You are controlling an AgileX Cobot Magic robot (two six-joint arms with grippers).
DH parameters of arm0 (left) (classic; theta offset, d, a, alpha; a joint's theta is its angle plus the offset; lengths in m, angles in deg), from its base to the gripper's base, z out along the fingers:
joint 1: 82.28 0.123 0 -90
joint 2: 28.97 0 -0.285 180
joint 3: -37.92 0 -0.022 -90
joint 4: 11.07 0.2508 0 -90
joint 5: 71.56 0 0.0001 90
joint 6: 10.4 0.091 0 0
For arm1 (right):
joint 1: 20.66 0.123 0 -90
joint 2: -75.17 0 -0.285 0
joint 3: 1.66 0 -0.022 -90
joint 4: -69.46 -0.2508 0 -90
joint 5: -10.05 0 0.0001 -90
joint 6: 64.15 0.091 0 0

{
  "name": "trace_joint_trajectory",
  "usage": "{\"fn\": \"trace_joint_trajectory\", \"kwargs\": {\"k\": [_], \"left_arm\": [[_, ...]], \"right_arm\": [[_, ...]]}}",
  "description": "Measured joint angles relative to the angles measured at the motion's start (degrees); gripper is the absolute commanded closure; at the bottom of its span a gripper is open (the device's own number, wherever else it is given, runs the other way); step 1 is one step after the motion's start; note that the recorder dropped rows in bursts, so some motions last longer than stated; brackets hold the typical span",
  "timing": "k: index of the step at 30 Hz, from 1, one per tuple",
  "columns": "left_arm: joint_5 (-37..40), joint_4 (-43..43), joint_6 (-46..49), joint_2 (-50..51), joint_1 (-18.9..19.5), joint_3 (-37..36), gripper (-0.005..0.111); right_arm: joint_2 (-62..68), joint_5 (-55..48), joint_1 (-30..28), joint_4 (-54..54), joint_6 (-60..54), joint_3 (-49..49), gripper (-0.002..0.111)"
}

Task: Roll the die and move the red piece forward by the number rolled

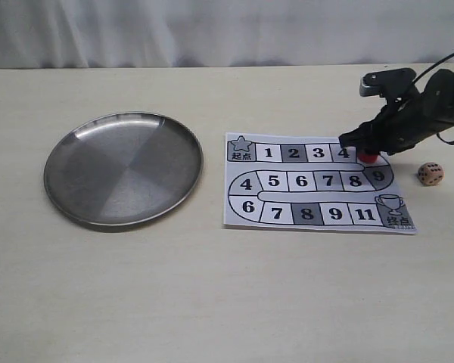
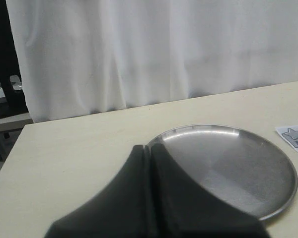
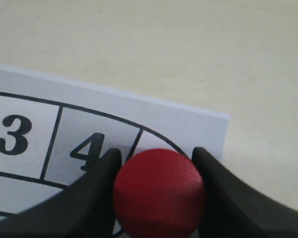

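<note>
The red piece [image 3: 159,191] sits between the fingers of my right gripper [image 3: 158,163], which is shut on it, over the board square just past the 4. In the exterior view only the piece's bottom [image 1: 370,158] shows under the right gripper [image 1: 363,147] at the top row's right end. The tan die [image 1: 430,174] lies on the table to the right of the game board [image 1: 310,184], apart from the gripper. My left gripper [image 2: 150,148] is shut and holds nothing, well above the table and away from the metal plate; it is out of the exterior view.
A round steel plate [image 1: 124,168] lies on the table left of the board, also seen as a plate [image 2: 238,168] in the left wrist view. A white curtain [image 1: 212,30] hangs behind the table.
</note>
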Motion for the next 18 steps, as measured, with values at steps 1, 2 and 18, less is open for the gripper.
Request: {"fn": "trace_joint_trajectory", "kwargs": {"k": [1, 2, 18], "left_arm": [[0.00, 0.00, 0.00, 0.00, 0.00, 0.00, 0.107], [0.00, 0.00, 0.00, 0.00, 0.00, 0.00, 0.107], [0.00, 0.00, 0.00, 0.00, 0.00, 0.00, 0.107]], "right_arm": [[-0.58, -0.41, 0.00, 0.00, 0.00, 0.00, 0.104], [-1.45, -0.85, 0.00, 0.00, 0.00, 0.00, 0.104], [-18.62, -7.01, 0.00, 0.00, 0.00, 0.00, 0.104]]}}
